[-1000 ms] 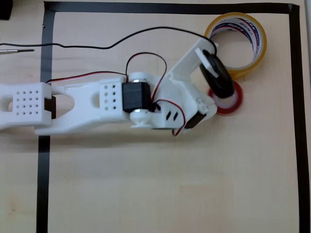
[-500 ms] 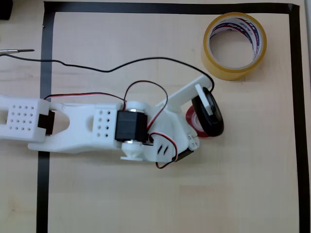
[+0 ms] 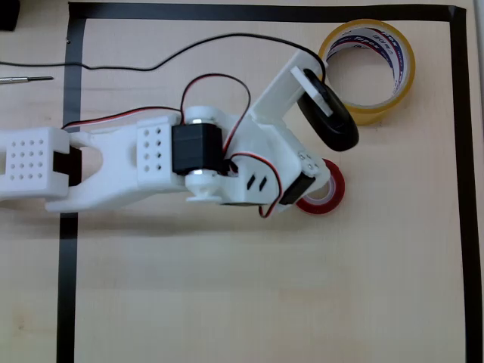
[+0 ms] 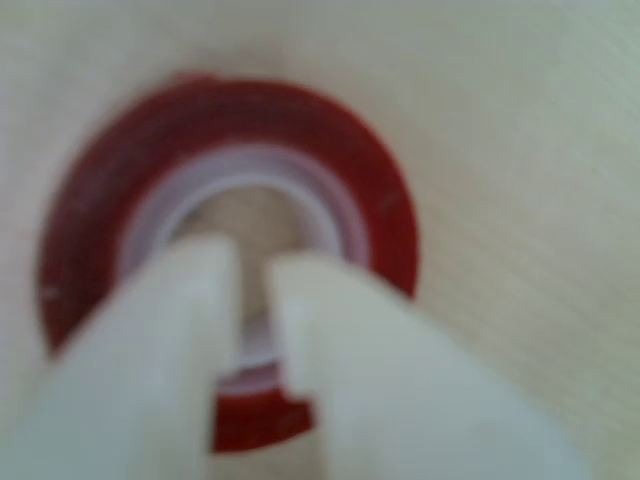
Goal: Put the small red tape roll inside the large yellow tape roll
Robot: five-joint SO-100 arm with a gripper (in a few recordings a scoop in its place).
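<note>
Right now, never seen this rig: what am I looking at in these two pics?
It is a small white robot arm on a light wooden table with a work area marked out in black tape. One picture is from a fixed camera looking straight down; the blurry one is from a camera riding on the arm's wrist.

Two things lie in the work area. The large yellow tape roll sits at the top right in the overhead view. The small red tape roll lies flat below it, apart from it, not yet inside.

The end effector is the pair of pale fingers in the wrist view. They stand nearly together with a narrow gap, over the near wall of the red roll. Whether they actually grip it is unclear.
</note>
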